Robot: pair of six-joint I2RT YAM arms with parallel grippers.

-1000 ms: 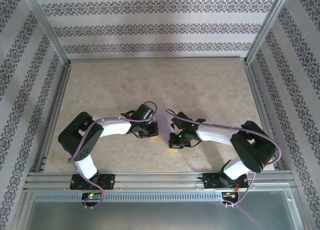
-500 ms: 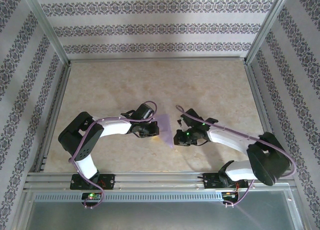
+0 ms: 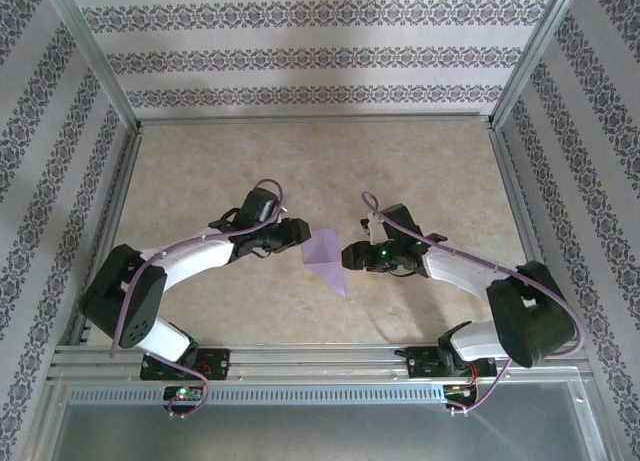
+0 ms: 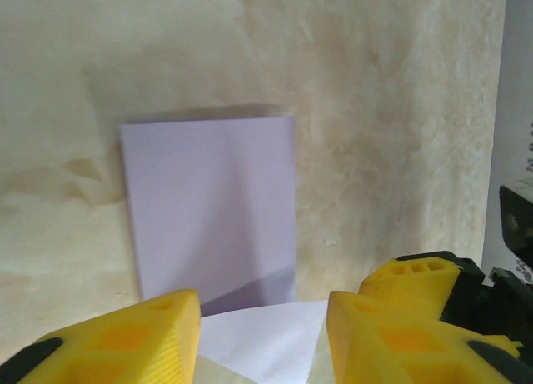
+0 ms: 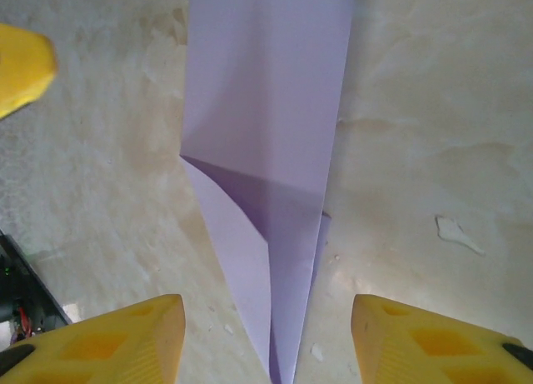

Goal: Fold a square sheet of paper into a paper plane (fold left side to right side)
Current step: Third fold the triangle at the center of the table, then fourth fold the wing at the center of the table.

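Note:
The lavender sheet of paper lies folded as a narrow pointed paper plane on the table between the two arms, its tip toward the near edge. My left gripper stands open just left of it. In the left wrist view the paper plane lies flat ahead, and one raised flap reaches between the spread yellow fingers of the left gripper. My right gripper is open just right of the paper. Seen from the right wrist, the paper plane tapers to a point between the parted jaws of the right gripper, untouched.
The beige marbled table is ringed by aluminium rails and patterned walls. Small white flecks lie on the table beside the paper.
Both grippers were shut at the paper and have opened. Each arm has lifted its gripper up from the table and slightly toward the far wall, leaving the folded paper lying free.

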